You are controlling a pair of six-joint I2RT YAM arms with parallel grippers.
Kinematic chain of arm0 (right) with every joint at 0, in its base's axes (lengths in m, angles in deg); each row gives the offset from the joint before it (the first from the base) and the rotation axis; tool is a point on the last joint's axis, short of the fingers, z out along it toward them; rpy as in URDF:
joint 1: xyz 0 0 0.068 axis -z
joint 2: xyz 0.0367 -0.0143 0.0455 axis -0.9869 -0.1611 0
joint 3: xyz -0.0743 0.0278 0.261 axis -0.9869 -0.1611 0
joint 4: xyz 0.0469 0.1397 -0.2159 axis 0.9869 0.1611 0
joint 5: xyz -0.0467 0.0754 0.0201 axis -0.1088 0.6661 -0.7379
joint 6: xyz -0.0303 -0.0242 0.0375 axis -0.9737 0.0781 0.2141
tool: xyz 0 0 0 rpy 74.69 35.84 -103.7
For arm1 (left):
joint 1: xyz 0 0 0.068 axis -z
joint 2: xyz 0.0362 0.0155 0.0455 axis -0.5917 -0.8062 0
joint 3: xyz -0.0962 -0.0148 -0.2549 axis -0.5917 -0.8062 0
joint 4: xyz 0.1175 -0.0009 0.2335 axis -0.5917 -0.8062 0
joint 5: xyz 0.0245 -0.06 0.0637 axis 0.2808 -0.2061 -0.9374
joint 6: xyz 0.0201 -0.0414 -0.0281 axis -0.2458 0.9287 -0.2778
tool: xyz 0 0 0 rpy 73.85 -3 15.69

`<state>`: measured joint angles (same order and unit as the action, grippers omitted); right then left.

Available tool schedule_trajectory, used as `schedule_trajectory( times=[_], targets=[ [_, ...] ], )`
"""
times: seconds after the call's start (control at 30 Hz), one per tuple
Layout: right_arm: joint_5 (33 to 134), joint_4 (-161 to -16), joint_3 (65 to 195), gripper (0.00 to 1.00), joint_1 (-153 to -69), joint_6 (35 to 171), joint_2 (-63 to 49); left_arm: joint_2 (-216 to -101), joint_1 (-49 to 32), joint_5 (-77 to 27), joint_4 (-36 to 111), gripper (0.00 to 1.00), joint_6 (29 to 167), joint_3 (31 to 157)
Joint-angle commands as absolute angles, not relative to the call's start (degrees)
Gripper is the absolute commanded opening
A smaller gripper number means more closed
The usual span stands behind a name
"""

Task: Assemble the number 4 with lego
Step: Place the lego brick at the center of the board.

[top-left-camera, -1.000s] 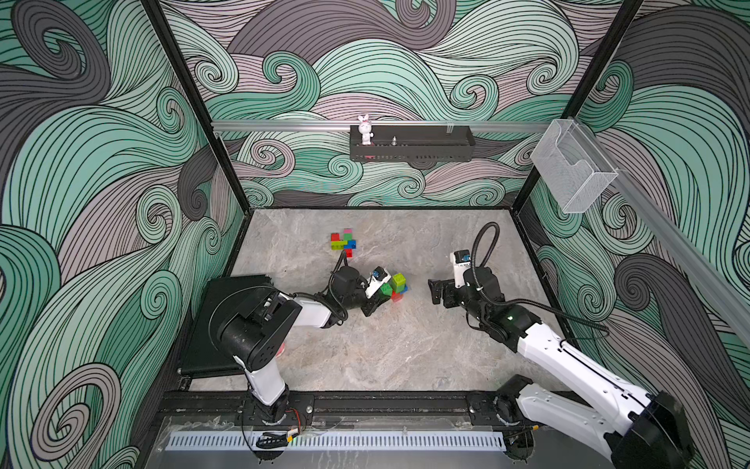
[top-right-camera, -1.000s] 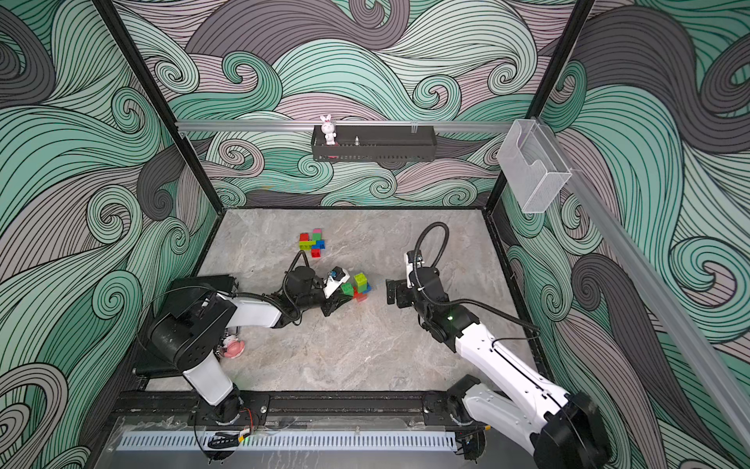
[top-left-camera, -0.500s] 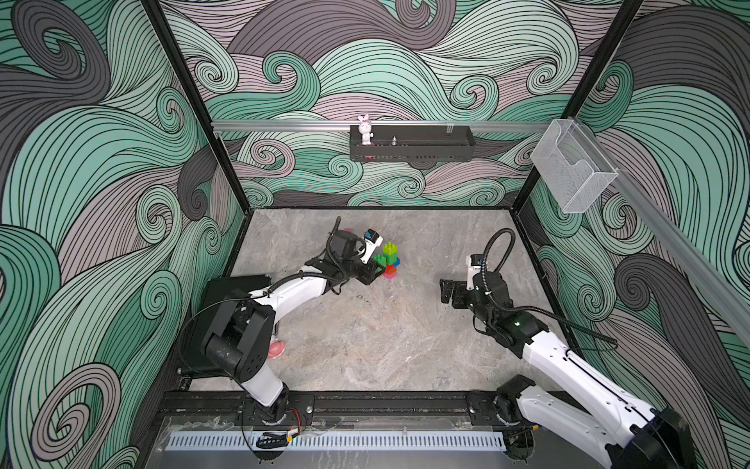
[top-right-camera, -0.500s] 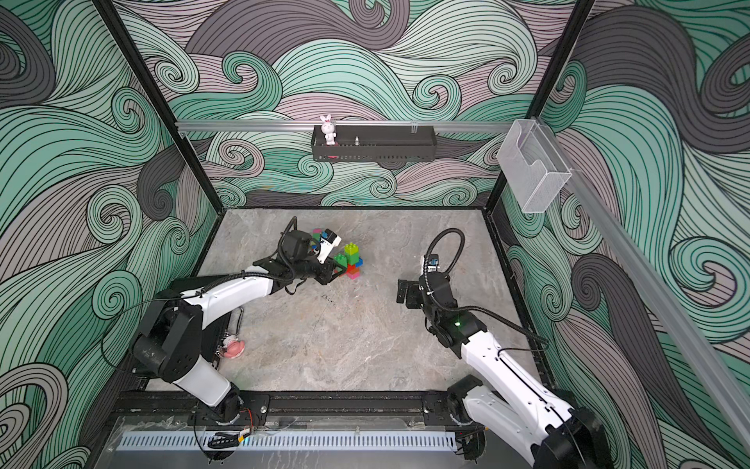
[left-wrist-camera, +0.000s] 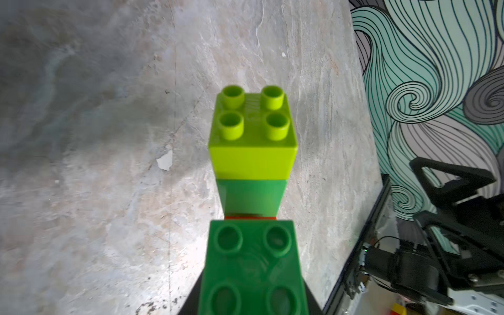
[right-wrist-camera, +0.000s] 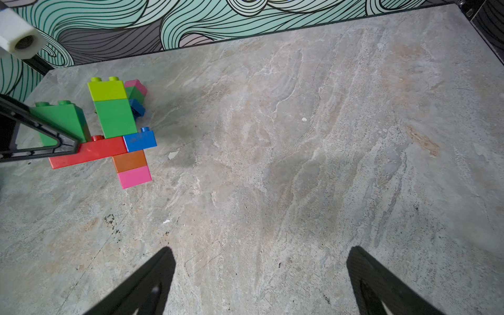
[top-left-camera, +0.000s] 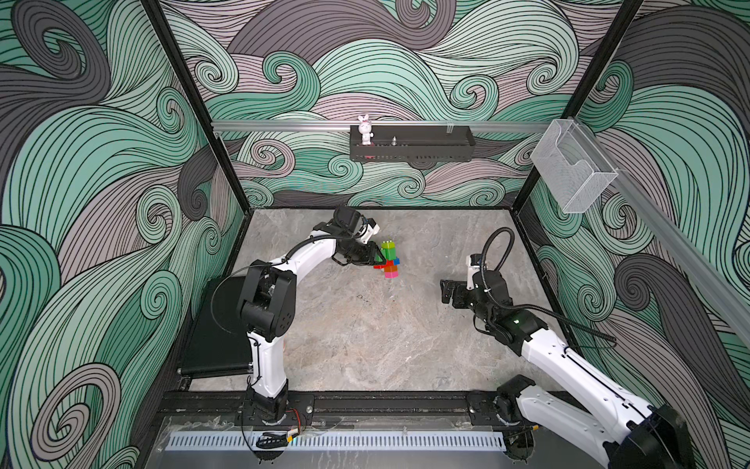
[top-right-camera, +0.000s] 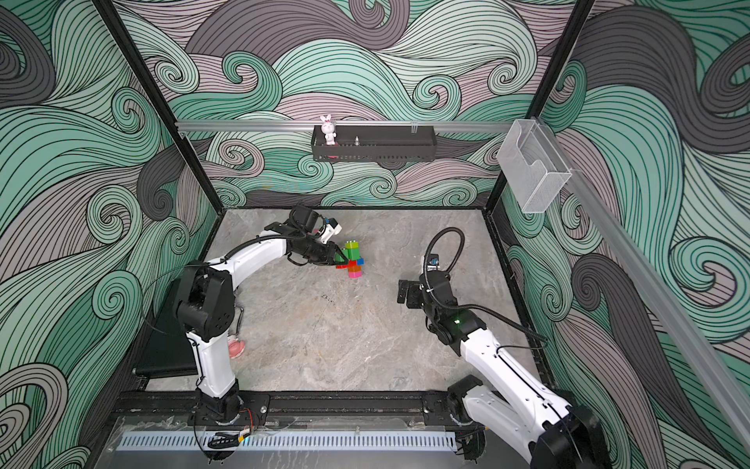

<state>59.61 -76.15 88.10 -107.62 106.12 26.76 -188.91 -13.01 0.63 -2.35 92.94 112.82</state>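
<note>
The lego stands as one upright stack: pink brick (right-wrist-camera: pixel 134 176) lowest, then orange, a red bar (right-wrist-camera: pixel 90 151) with a blue brick (right-wrist-camera: pixel 139 140), dark green and lime (right-wrist-camera: pixel 107 90) on top. In both top views the stack (top-left-camera: pixel 389 260) (top-right-camera: pixel 352 260) is at the table's back middle. My left gripper (top-left-camera: pixel 375 260) is shut on a second dark green brick (left-wrist-camera: pixel 251 267) on the red bar's left end. The pink base is clear of the table. My right gripper (right-wrist-camera: pixel 261 247) (top-left-camera: pixel 446 291) is open and empty, well to the right of the stack.
Loose pink, green and blue bricks (right-wrist-camera: pixel 136 91) lie just behind the stack. A black pad (top-left-camera: pixel 219 325) lies at the table's left edge. On the back wall hang a black shelf (top-left-camera: pixel 426 150) with a white rabbit figurine (top-left-camera: pixel 365 130) and, on the right wall, a clear bin (top-left-camera: pixel 572 174).
My left arm has stretched out and carried the stack from the table's middle toward the back. The right gripper has drawn back slightly to the right and stayed open.
</note>
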Motion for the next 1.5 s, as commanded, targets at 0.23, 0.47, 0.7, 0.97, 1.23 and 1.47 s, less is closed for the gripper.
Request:
schedule_trajectory(
  times=[0.23,0.47,0.7,0.97,1.23,1.47],
  targets=[
    [61.49,-73.26,92.12,0.99,-107.09,105.95,25.02,-208.82,-13.94,16.36,-19.53,0.0,91.87,137.75],
    [61.49,-72.45,92.41,0.99,-106.92,104.97,24.67,-220.98,-14.27,18.33,-26.24,0.0,91.86,154.34],
    [61.75,-71.81,92.36,0.99,-106.82,104.73,24.62,-224.83,-14.58,21.93,-22.73,0.04,94.3,155.86],
    [61.93,-71.38,92.19,0.99,-106.74,104.79,24.8,-227.25,-14.7,23.64,-19.22,0.16,98.18,155.86],
    [61.67,-70.65,92.01,0.99,-106.64,104.87,24.69,-227.41,-14.75,22.84,-14.41,0.27,102.5,154.61],
    [61.41,-70.08,91.62,0.99,-106.58,104.62,24.98,-225.23,-15.0,22.67,-6.22,0.33,107.14,149.43]
  ],
)
